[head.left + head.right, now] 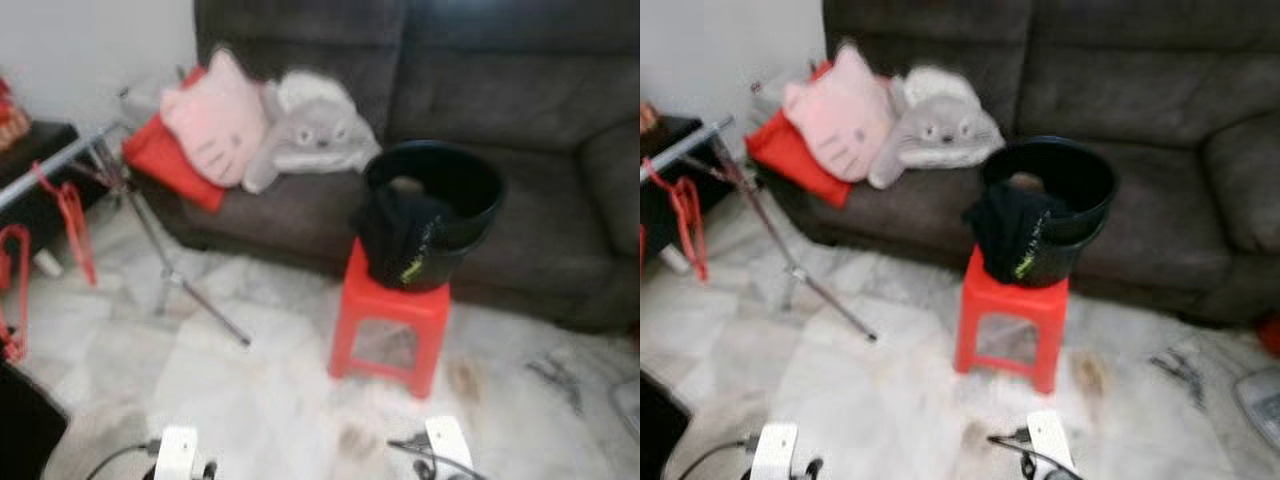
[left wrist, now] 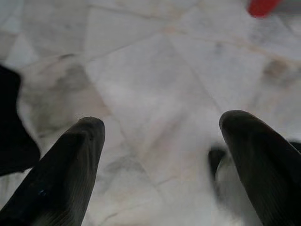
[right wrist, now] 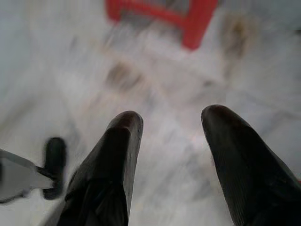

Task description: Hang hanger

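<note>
Early stage by the look of it: nothing picked up yet, more of an approach than a hang. Blurry head views, so probably mid-walk.

Left gripper (image 2: pixel 162 125) low over the pale marble floor (image 2: pixel 155 70), fingers (image 2: pixel 70 165) spread wide apart with only tile between them. Same story for the right gripper (image 3: pixel 171 115): fingers (image 3: pixel 235 155) well apart, holding nothing, aimed at the floor just short of the red stool (image 3: pixel 162 14).

Red stool (image 1: pixel 390 325) out in front of the dark sofa (image 1: pixel 520 110), with a black bucket (image 1: pixel 440 200) sitting on top and some dark cloth (image 1: pixel 395 240) draped over its near rim. No way to tell through the blur whether a hanger sits inside the bucket.

Off to the left, a metal drying rack (image 1: pixel 130 210) with its bar running out of frame, and red hangers (image 1: pixel 70 225) dangling from it, another red one (image 1: pixel 12 290) lower at the edge. So the hangers in plain sight already on the rack, well apart from both grippers. Pink cat cushion (image 1: pixel 215 115) and grey cat cushion (image 1: pixel 315 130) on the sofa, red cushion (image 1: pixel 165 160) behind them, not part of the job.

Next move, best guess: close in on the stool, peek into the bucket for a loose hanger, pinch it near the hook, then turn left to the rack bar. Needs a steadier view first.
</note>
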